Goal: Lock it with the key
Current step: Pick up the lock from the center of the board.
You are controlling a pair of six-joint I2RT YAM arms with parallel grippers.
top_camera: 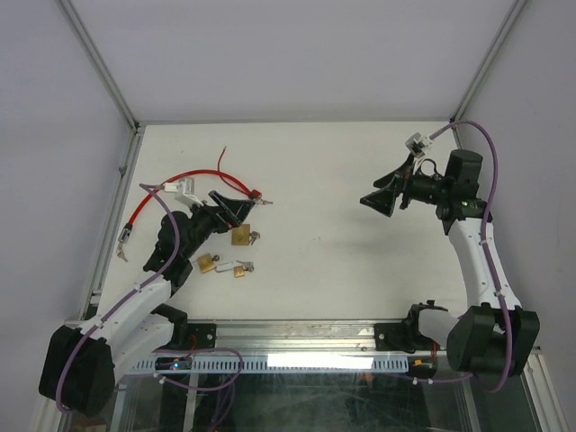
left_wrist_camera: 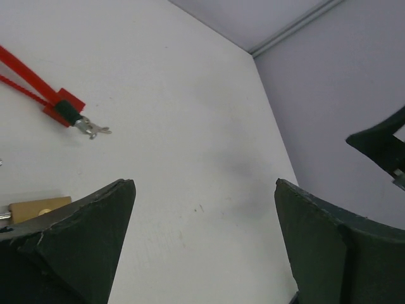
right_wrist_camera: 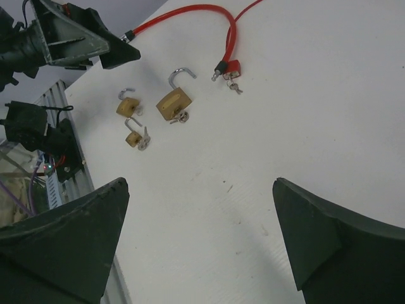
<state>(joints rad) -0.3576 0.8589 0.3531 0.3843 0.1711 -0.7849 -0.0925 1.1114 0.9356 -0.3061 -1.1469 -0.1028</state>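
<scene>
Three brass padlocks lie left of centre on the white table: a large one (top_camera: 241, 236) (right_wrist_camera: 174, 103) with its shackle swung open and a key (right_wrist_camera: 182, 116) in its base, and two small ones (top_camera: 206, 263) (top_camera: 241, 268). In the right wrist view the small ones (right_wrist_camera: 126, 106) (right_wrist_camera: 133, 139) lie left of the large one. My left gripper (top_camera: 236, 209) (left_wrist_camera: 204, 190) is open and empty just beyond the large padlock, whose body (left_wrist_camera: 38, 208) peeks past its left finger. My right gripper (top_camera: 382, 200) (right_wrist_camera: 201, 187) is open and empty, held above the table's right half.
A red cable lock (top_camera: 180, 180) (right_wrist_camera: 190, 16) curls at the back left; its black and red end (left_wrist_camera: 63, 107) carries a small key (left_wrist_camera: 95, 130). A metal rail (top_camera: 270, 337) runs along the near edge. Grey walls close in the back and sides.
</scene>
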